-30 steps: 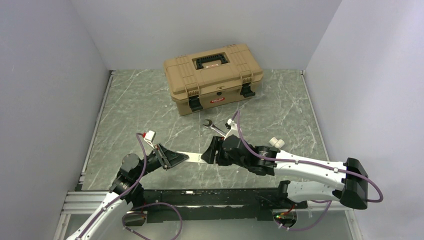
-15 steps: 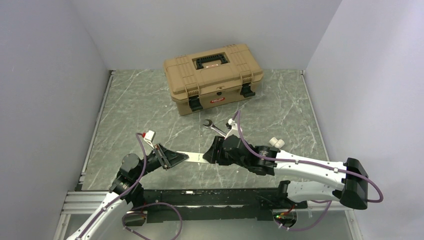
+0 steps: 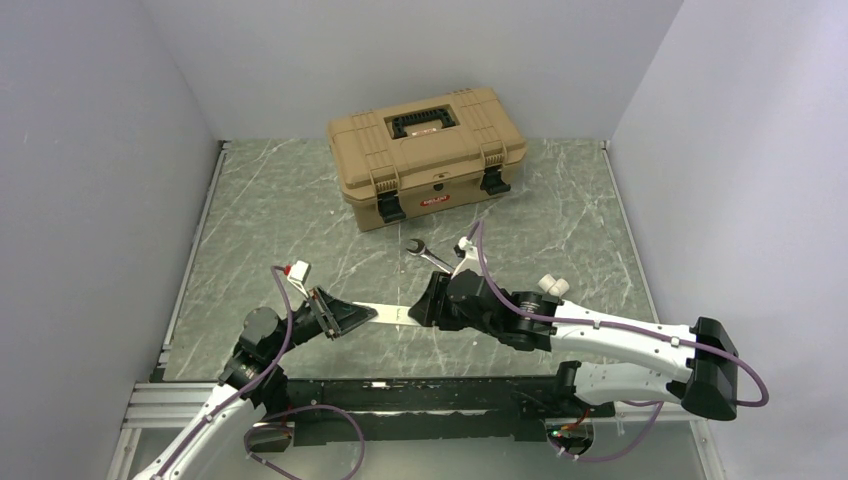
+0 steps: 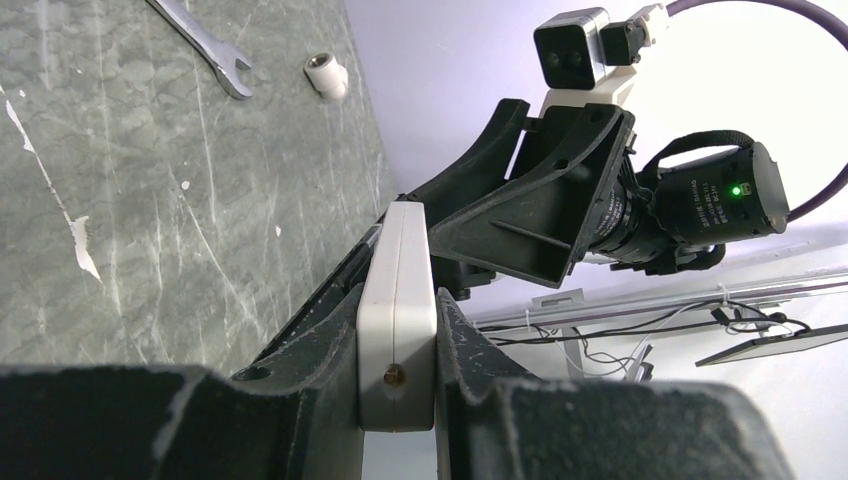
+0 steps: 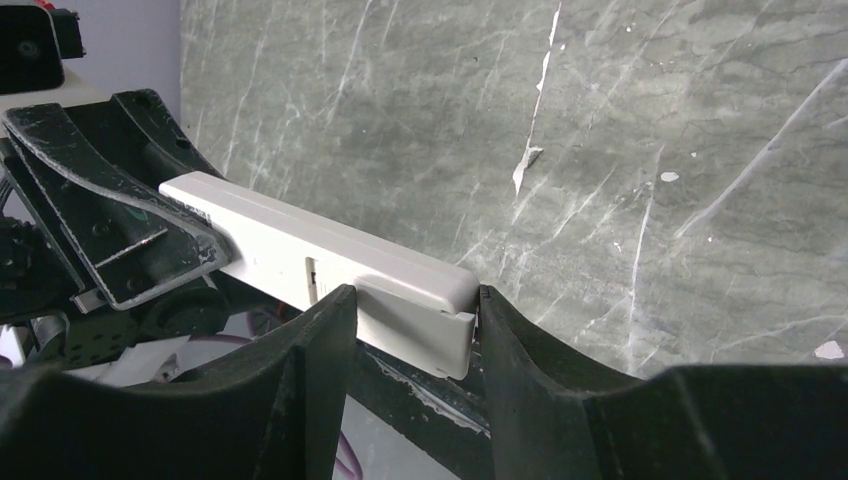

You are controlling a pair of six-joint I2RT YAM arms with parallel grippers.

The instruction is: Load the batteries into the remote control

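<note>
- Left tool point(image 4: 397, 305) pinches the slim white rectangular remote control point(image 5: 330, 262) by one end, likely steadying it aloft.
- Right tool point(image 5: 413, 300) straddles the opposite end; grip unclear.

The remote control point(image 5: 330, 262) is matt white plastic; the table point(image 3: 280, 200) is smooth, veined grey stone.

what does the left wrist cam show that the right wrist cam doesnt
Only the left wrist view shows the wrench, a small white fitting lying beside it, and the right arm's wrist camera. Only the right wrist view shows the remote control along its long side, with a seam near the end. Both show the remote control gripped at one end by the left hand and at the other by the right hand, above the marble table.
</note>
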